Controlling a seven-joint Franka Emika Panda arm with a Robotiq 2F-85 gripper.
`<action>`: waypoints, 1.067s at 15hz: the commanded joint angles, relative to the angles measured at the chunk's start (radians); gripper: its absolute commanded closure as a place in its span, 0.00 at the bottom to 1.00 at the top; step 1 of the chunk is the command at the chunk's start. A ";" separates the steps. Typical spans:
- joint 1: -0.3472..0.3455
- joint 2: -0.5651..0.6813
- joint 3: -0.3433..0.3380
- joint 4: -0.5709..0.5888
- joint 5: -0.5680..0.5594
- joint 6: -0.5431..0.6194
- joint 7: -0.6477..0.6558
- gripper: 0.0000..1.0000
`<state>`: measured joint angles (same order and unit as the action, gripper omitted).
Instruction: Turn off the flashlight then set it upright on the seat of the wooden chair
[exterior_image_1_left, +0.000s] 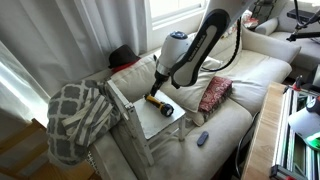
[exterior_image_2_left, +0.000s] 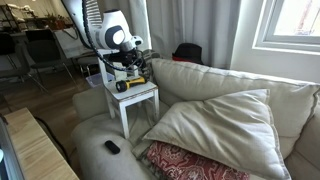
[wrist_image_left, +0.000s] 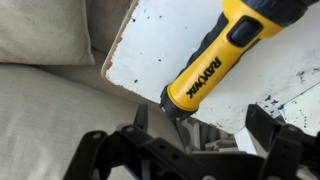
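One flashlight (wrist_image_left: 224, 52) lying flat on wooden chair (wrist_image_left: 165, 40) seat | claw (wrist_image_left: 207, 128) spread wide, gripping nothing

Cream sofa (exterior_image_1_left: 250, 75). On its seat: red patterned cushion (exterior_image_1_left: 214, 94). Small dark remote-like object (exterior_image_1_left: 202, 138) near its front edge. Grey lattice blanket (exterior_image_1_left: 78, 115) heaped at its end. Large cream pillow (exterior_image_2_left: 222, 125) against its backrest (dark bundle (exterior_image_2_left: 187, 52) on top, unidentifiable). Curtains (exterior_image_1_left: 60, 40) behind it.

1. A cream sofa (exterior_image_2_left: 220, 90) runs along the long edge of the wooden bench (exterior_image_2_left: 35, 150).
2. Pale curtains (exterior_image_1_left: 60, 40) hang beside a daylit window (exterior_image_2_left: 295, 20).
3. Brown wood floor (exterior_image_2_left: 50, 100) lies past the bench's far end.
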<state>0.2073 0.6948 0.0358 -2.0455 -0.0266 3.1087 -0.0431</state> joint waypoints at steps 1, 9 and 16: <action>0.075 0.084 -0.061 0.106 -0.010 -0.078 0.060 0.00; 0.102 0.179 -0.093 0.227 -0.008 -0.149 0.143 0.00; 0.097 0.248 -0.087 0.303 0.011 -0.127 0.199 0.00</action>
<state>0.2893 0.8965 -0.0395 -1.7867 -0.0257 2.9692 0.1180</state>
